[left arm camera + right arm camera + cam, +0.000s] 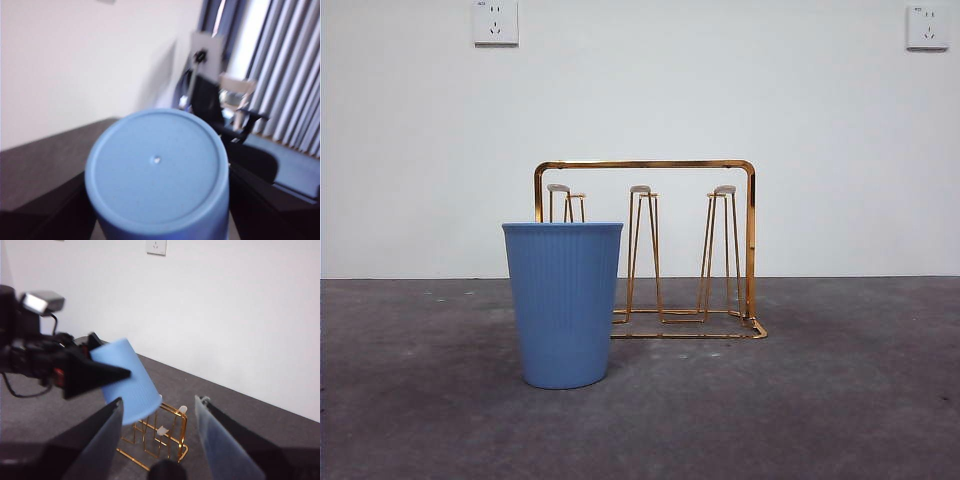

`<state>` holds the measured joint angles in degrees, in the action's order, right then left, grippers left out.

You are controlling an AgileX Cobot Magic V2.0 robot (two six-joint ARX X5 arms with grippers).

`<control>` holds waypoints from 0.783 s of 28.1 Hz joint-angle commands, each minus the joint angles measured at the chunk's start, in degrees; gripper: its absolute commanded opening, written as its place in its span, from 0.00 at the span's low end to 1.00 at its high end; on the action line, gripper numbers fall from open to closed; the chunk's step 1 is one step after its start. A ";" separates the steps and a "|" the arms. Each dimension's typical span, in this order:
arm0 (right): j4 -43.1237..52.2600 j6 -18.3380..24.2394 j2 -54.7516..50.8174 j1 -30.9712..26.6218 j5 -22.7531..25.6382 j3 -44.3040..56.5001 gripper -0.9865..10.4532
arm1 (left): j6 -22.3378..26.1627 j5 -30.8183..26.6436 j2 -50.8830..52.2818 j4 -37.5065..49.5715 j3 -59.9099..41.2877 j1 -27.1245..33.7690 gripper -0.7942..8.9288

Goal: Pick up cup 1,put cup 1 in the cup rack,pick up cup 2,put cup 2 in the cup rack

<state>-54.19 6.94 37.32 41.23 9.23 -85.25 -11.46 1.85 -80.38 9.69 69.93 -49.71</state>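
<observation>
A ribbed blue cup (563, 305) stands upright on the dark table, in front of the left end of the gold wire cup rack (650, 250). My left gripper (157, 217) is shut on a second blue cup (156, 170), whose round base faces the left wrist camera. In the right wrist view this gripper (95, 372) holds that cup (127, 385) tilted in the air above the rack (155, 437). My right gripper (160, 402) is open and empty, high above the table and back from the rack. Neither arm shows in the front view.
The rack's upright pegs have whitish tips (640, 189). A white wall with sockets (495, 22) runs behind the table. In the left wrist view a chair (235, 92) and curtains (290, 70) lie beyond the held cup, blurred.
</observation>
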 commanded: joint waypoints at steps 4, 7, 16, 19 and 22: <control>-0.31 0.63 -0.04 -0.04 1.09 0.24 0.31 | 1.25 -4.94 -5.55 0.20 0.17 -0.28 0.07; -0.26 0.63 -0.04 -0.04 1.09 0.24 0.31 | 1.25 -7.61 -8.17 0.13 1.05 -0.50 0.07; -0.55 0.66 -0.04 -0.04 1.07 0.24 0.31 | 1.95 -13.88 -14.99 -3.80 7.54 -1.01 0.07; -1.18 0.66 -0.04 -0.04 1.07 0.24 0.31 | 2.75 -16.13 -16.17 -4.44 8.48 -1.01 0.07; -1.53 0.66 -0.04 -0.04 1.07 0.24 0.31 | 2.75 -16.96 -16.41 -4.55 8.50 -0.96 0.07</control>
<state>-55.92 7.33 37.36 41.23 10.28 -85.25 -9.52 -14.85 -96.36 4.58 78.32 -50.54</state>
